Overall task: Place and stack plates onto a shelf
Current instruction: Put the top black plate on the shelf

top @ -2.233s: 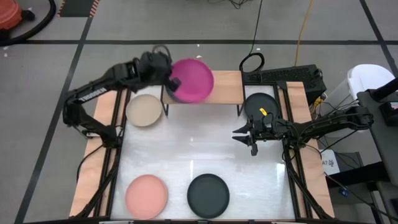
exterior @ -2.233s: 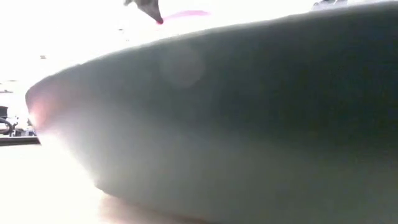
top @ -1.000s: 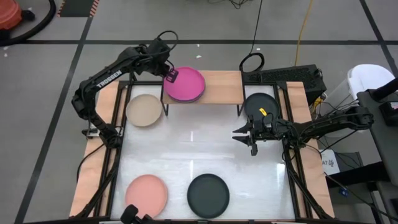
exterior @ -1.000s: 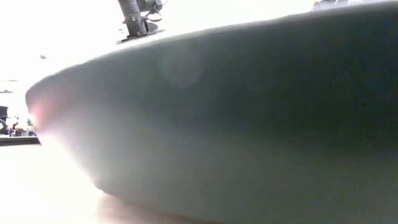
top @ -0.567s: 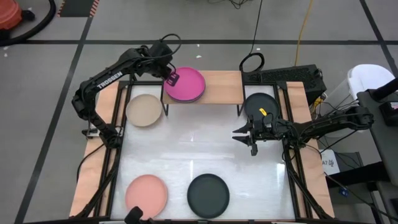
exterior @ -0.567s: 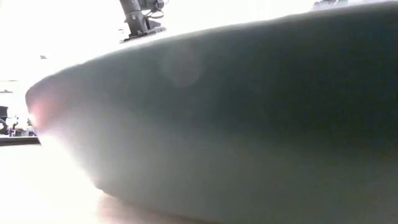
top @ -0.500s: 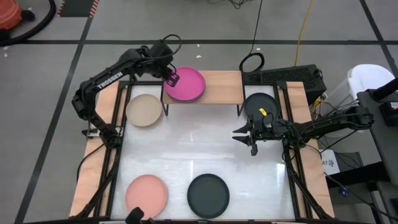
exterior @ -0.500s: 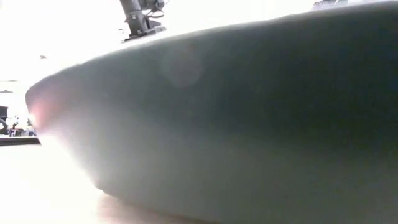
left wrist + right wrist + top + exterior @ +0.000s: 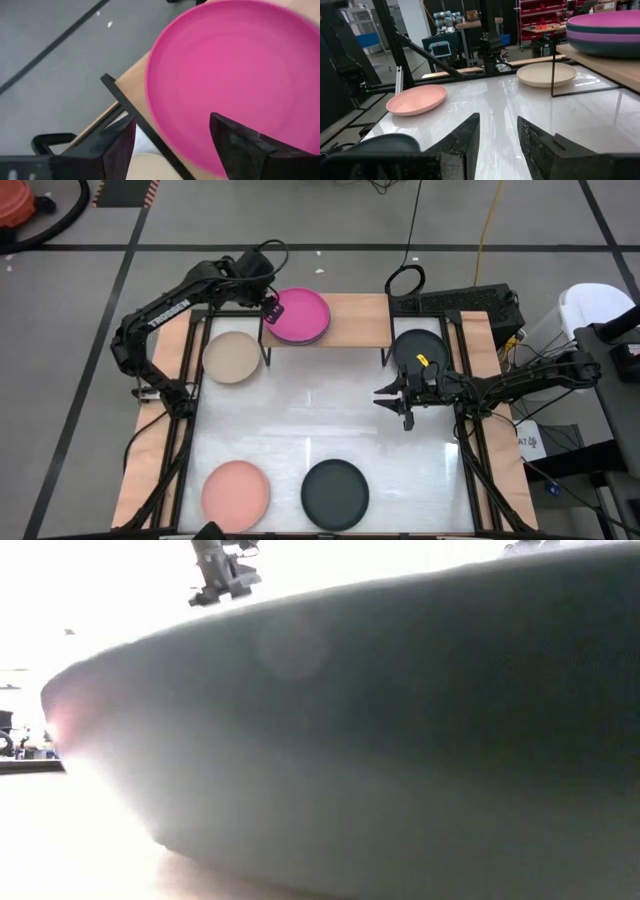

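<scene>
Magenta plate [image 9: 298,315] sits stacked on shelf [image 9: 362,320]. Left tool [image 9: 272,308], spread and empty, just beside it; we judge release done. Next: fetch dark plate at back right. Right tool [image 9: 392,396] waits, spread.

A dark plate [image 9: 400,740] fills the low view, hiding the table; the magenta plate [image 9: 240,85] is cut off by the left wrist view's edge.

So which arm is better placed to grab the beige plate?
Probably the left. Its gripper is open at the magenta plate on the shelf, right beside the beige plate. The right gripper waits across the table.
</scene>
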### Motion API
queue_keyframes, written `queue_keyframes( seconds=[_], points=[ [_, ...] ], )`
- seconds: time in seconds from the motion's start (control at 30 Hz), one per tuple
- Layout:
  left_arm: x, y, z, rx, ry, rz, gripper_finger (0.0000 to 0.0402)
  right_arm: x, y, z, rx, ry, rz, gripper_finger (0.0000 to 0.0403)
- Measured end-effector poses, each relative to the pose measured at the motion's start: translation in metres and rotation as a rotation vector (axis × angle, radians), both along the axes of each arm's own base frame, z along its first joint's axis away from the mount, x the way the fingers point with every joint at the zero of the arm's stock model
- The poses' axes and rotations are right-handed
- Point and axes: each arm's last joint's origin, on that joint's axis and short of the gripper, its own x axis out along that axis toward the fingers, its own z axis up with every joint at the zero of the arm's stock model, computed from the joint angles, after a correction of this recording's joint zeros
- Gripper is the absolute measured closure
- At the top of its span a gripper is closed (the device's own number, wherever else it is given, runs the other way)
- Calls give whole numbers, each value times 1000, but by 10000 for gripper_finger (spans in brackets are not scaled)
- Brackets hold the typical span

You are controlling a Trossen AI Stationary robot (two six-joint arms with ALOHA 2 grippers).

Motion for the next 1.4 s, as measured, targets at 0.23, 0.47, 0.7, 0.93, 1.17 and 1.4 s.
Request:
queue_keyframes(
  seconds=[0.23, 0.47, 0.7, 0.93, 1.17, 1.4],
  points=[
    [-33, -41, 44, 101, -136, -66, 180, -1, 0, -5, -4, 51, 0, 287],
    [-78, -93, 69, 138, -344, -104, 215, -1, 0, -5, 4, 51, 0, 287],
    [-110, -136, 35, 135, -534, -168, 227, -1, 0, -5, 43, 52, -9, 287],
    [-112, -158, -30, 144, -745, -246, 228, 2, -2, -7, 25, 162, -87, 287],
    [-90, -174, -81, 197, -941, -330, 228, 11, -2, 28, -30, 499, -117, 287],
    [-80, -207, -105, 330, -1123, -502, 228, -5, -8, 48, -27, 819, -269, 287]
  ],
)
